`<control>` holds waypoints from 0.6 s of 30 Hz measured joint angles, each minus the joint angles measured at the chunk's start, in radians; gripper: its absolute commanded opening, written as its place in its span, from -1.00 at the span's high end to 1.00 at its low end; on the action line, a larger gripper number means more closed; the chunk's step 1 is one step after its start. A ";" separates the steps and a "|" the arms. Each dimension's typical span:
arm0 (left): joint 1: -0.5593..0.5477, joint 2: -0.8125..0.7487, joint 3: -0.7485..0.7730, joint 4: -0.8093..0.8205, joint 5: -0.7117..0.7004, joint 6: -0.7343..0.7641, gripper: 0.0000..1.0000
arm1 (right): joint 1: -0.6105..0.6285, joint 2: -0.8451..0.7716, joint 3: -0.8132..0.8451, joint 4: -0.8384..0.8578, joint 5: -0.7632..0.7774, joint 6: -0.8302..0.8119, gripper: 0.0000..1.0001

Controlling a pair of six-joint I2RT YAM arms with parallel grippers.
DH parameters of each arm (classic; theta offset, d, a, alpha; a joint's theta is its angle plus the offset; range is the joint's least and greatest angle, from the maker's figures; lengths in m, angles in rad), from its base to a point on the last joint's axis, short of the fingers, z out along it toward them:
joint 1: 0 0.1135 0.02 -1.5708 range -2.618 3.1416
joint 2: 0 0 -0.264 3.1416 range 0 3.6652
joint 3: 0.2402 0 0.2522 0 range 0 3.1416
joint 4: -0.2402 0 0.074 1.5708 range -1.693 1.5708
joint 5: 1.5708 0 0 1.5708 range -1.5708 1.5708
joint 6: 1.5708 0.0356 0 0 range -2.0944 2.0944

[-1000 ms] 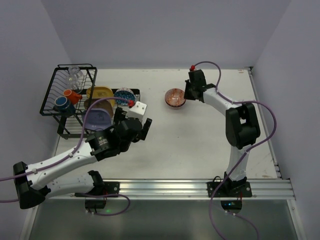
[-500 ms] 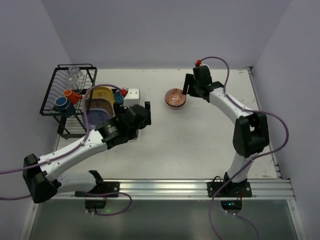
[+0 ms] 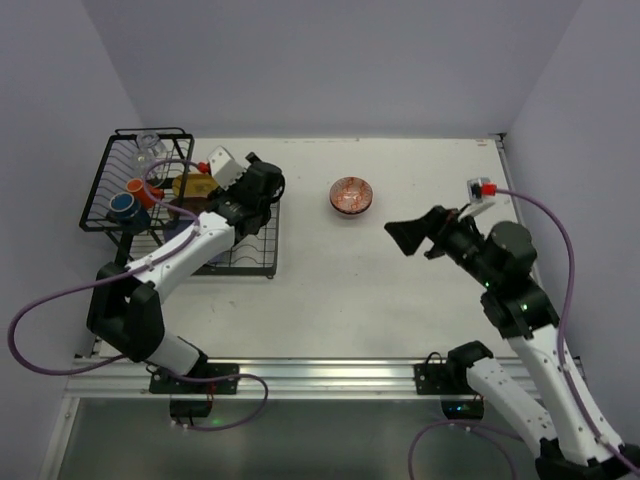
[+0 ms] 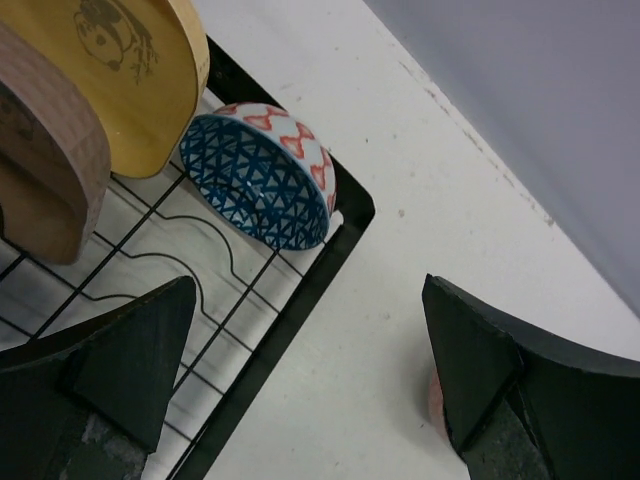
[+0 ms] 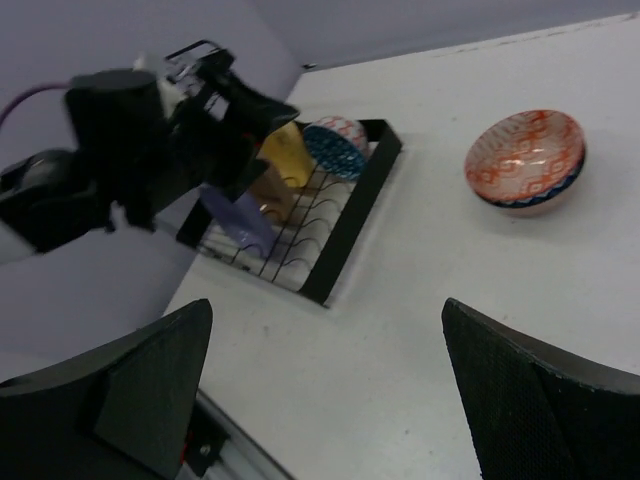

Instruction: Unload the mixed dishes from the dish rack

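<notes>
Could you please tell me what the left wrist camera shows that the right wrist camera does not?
Only the left wrist view shows the drawing on the yellow plate. Only the right wrist view shows the lavender plate, the left arm, the open right gripper and the patterned inside of the red bowl. Both show the blue bowl at the corner of the dish rack.

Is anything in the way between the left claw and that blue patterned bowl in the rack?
Nothing visible. The left gripper is open, its fingers framing the blue-white bowl, which leans at the dish rack's corner. The yellow plate stands beside the bowl, not between.
</notes>
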 measured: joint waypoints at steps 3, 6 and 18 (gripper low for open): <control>0.042 0.042 -0.005 0.072 -0.008 -0.074 -1.00 | 0.002 -0.191 -0.081 -0.005 -0.127 0.023 -0.98; 0.062 0.084 -0.008 0.158 -0.030 -0.121 -1.00 | 0.002 -0.298 -0.110 -0.008 -0.191 0.031 -0.98; 0.109 0.295 -0.017 0.384 -0.051 -0.163 -0.99 | 0.002 -0.362 -0.188 -0.107 -0.234 0.029 -0.98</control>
